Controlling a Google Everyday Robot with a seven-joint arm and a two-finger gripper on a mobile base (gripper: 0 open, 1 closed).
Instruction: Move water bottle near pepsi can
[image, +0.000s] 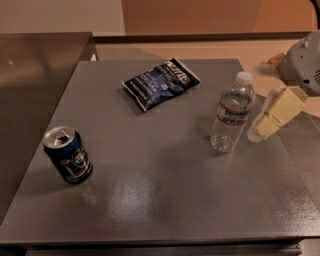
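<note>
The water bottle (231, 116) stands upright on the right part of the grey table (165, 195); it is clear and ribbed, with a white cap and a dark label band. The pepsi can (68, 154) stands upright near the table's left edge, dark blue with a silver top, far from the bottle. My gripper (261, 99) comes in from the right edge, just right of the bottle and not touching it. It is open and empty. One cream finger (276, 112) shows near the bottle's lower half; the other is blurred behind, near the cap's height.
A flat dark blue chip bag (160, 83) lies at the table's back middle. A steel counter (35, 75) adjoins the table on the left. The table's front edge runs along the bottom of the view.
</note>
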